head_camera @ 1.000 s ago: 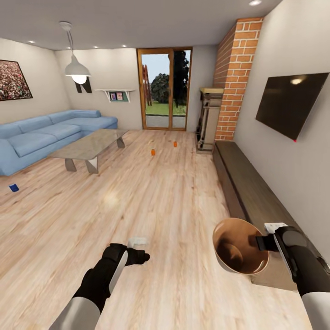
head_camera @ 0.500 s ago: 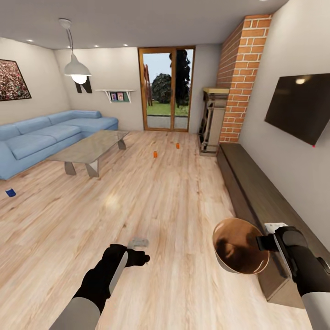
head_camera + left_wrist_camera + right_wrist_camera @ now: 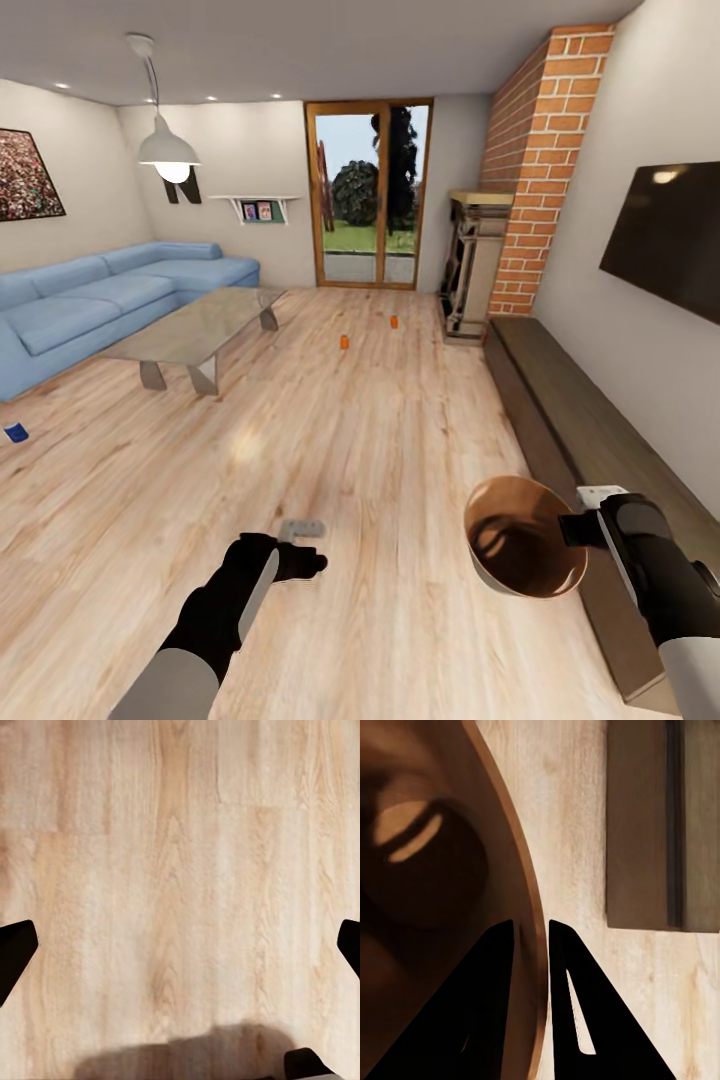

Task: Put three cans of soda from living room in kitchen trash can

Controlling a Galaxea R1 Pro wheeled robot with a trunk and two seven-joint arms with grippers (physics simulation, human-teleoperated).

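Two orange cans of soda stand on the wood floor far ahead, one [image 3: 344, 341] nearer and one [image 3: 394, 321] closer to the fireplace. My right gripper [image 3: 572, 528] is shut on the rim of the tash can [image 3: 520, 552], which hangs tilted with its orange-brown inside facing me. In the right wrist view the two black fingers [image 3: 495, 967] pinch the bin's rim [image 3: 534, 945] from both sides. A pale patch shows deep inside the bin; I cannot tell what it is. My left gripper [image 3: 308, 565] hovers open above bare floor, its fingertips [image 3: 15, 952] spread wide apart.
A blue sofa [image 3: 90, 310] and a glass coffee table [image 3: 195, 325] stand at the left. A low dark bench [image 3: 570, 420] runs along the right wall below the TV [image 3: 670, 250], beyond it the brick fireplace [image 3: 530, 170]. The small grey piece by my left gripper is part of the gripper itself.
The whole picture has shifted: the camera has moved forward and the room's things sit a little nearer and lower. Both arms keep the same pose, with the bin still held.
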